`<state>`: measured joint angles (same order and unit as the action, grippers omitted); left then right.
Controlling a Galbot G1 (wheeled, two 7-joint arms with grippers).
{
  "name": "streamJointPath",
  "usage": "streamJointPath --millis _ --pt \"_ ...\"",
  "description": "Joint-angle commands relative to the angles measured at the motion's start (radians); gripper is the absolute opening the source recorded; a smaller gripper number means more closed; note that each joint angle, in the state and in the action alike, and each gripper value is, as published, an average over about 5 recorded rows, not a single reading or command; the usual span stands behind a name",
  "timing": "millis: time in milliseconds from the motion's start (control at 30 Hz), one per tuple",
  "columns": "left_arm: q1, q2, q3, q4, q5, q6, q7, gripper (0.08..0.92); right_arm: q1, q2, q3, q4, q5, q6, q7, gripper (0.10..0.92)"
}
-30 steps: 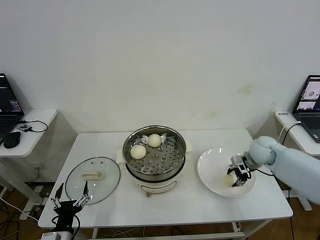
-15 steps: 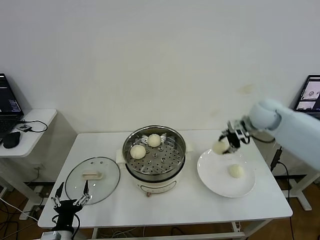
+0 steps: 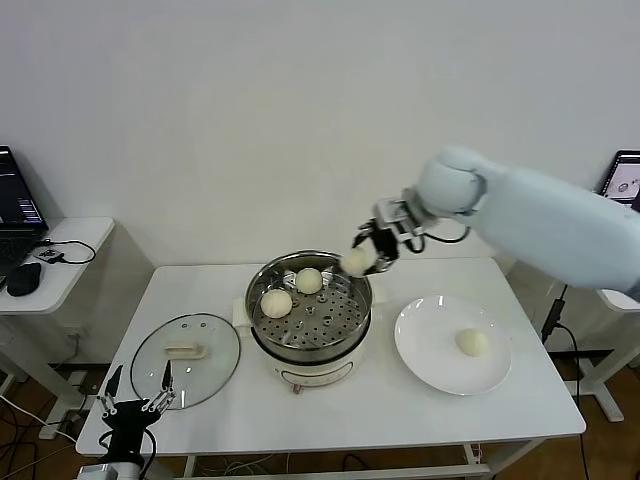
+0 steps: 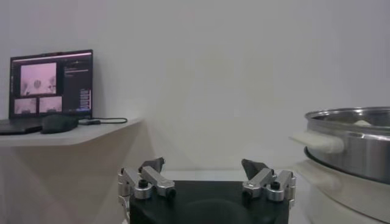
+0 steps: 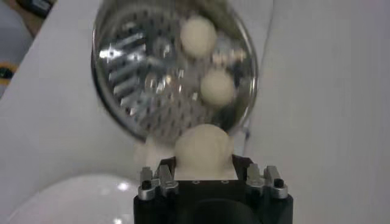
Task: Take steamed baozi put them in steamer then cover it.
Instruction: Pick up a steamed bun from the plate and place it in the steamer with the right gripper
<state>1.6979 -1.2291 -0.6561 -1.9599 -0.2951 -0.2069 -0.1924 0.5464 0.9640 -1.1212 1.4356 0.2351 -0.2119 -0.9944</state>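
Off-white dough, one carried baozi [image 3: 356, 261]: grasped in the right pincer [image 3: 368, 252], held in the air above the right rim of the steamer [image 3: 310, 300]. Judged position: high enough to clear the steel wall before lowering onto the perforated tray [image 5: 146, 85].

Two placed baozi [image 3: 292, 291]: on the tray, far-left part, near each other; the near and right parts of the tray are bare, which leaves room for the carried one.

One remaining baozi [image 3: 471, 342]: on the white plate [image 3: 425, 345], right of the steamer, well apart from the pincer.

Cover [image 3: 186, 358]: glass, lying flat on the desk [image 3: 380, 405] left of the steamer, handle up, within reach of the left arm for the last step.

Left pincer [image 3: 135, 400]: released, fingers spread, idle at the near-left desk edge just beside the cover.

Obscured: in the right wrist view the carried baozi hides the fingertips and part of the steamer rim, so the contact points cannot be made out. The left wrist view cuts the steamer off at its side; the buns inside barely show.
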Motion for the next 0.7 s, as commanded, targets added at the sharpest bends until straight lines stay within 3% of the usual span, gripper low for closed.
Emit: streamJointPath --millis 33,367,700 --pt "0.002 -0.003 -0.005 -0.003 0.0 -0.001 0.0 0.823 -0.006 0.215 -0.133 -0.025 -0.041 0.139 0.042 0.602" --pt "0.001 -0.017 -0.011 0.0 0.0 -0.005 -0.002 0.823 -0.063 0.254 -0.195 -0.037 -0.172 0.291 0.036 0.602" --pt "-0.009 -0.027 -0.001 0.013 0.001 -0.013 -0.004 0.823 -0.063 0.268 -0.199 -0.049 -0.246 0.347 0.036 0.602"
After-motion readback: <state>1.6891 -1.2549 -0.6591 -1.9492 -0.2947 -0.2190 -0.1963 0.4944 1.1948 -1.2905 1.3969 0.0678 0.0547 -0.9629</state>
